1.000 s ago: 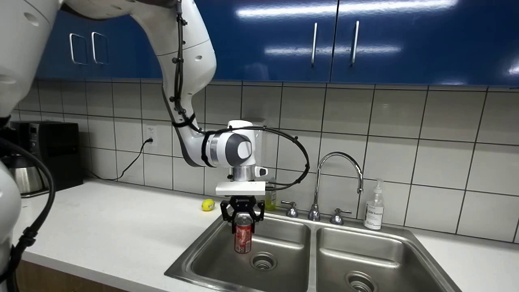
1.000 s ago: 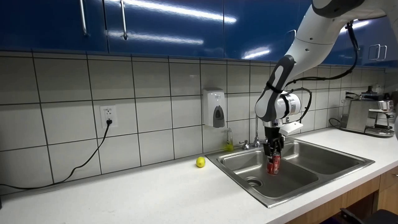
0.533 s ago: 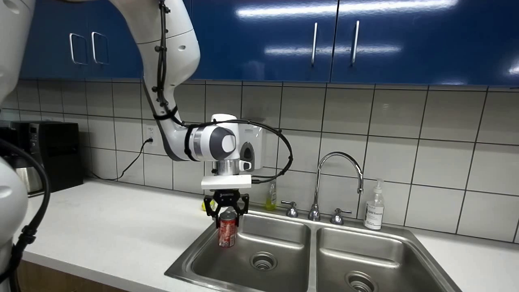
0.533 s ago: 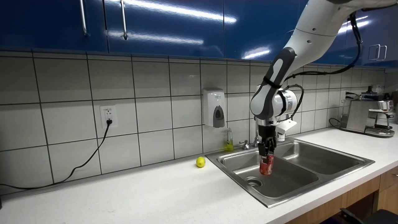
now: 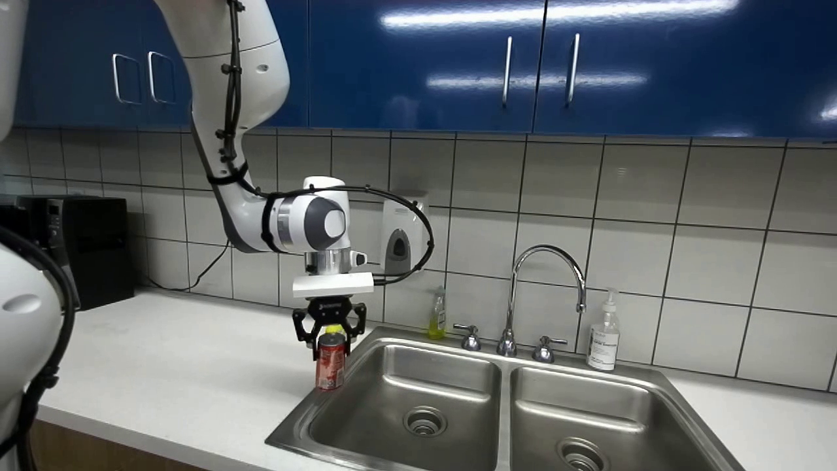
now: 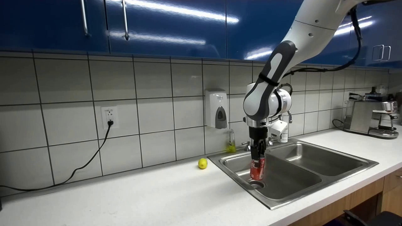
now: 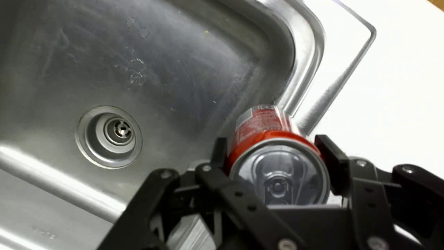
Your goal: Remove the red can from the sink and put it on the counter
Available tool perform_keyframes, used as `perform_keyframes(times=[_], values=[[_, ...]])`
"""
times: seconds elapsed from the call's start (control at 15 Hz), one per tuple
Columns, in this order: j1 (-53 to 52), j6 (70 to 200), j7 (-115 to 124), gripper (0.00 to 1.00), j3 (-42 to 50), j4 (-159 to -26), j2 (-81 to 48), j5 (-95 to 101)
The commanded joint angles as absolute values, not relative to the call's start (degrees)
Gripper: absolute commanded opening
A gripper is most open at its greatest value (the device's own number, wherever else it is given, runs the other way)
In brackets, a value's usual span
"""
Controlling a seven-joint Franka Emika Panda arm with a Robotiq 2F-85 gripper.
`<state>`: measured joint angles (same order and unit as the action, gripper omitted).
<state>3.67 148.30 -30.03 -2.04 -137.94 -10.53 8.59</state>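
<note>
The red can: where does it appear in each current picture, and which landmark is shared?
In an exterior view: red can, left of centre, lower half; drain to lower right.
In an exterior view: red can, right of centre, lower half; drain appears just below.
Wrist view: red can, right of centre, between the fingers; drain to left.
Shared landmark: the drain nearest the red can.

Can [image 7: 261,123]: red, pale printing, silver-grey top | Gripper [image 5: 332,353]: black | Arm [image 6: 314,47]: white with dark-grey sections | Sink [image 5: 503,418]: silver-grey, bright reflected bands | Counter [image 6: 150,194]: plain white | Cupboards [image 5: 412,55]: gloss blue, white light streaks | Wall tiles [image 6: 67,122]: off-white, dark line grid | Round object [image 6: 202,163]: yellow | Wall dispenser [image 6: 214,102]: white, grey front panel | Bottle [image 5: 437,322]: pale above, yellow-green below
</note>
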Motion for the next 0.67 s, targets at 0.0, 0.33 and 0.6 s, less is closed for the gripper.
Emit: perform_keyframes(times=[0.0, 0.33, 0.6], values=[[2.6, 147.8, -33.1, 0.39, -3.7, -139.7, -7.7, 8.6], [0.7, 147.6, -34.9, 0.39, -5.8, -139.6, -8.4, 8.0], [-1.0, 147.5, -35.0, 0.39, -7.3, -139.3, -9.2, 8.1]])
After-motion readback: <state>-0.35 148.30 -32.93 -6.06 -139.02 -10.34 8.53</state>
